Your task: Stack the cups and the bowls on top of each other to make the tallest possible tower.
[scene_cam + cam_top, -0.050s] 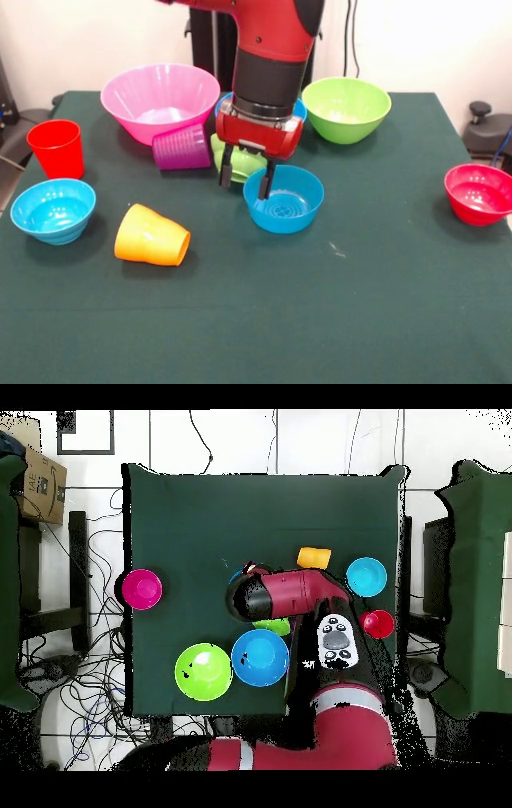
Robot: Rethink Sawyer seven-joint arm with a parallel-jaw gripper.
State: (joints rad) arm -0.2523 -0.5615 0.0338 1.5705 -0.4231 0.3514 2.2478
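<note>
Where pincer (245,178) hangs, small blue bowl's (294,202) rim

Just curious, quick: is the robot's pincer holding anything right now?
Pincer: open, holding nothing; one finger hangs over the small blue bowl's rim, the other by the small lime green bowl.
</note>
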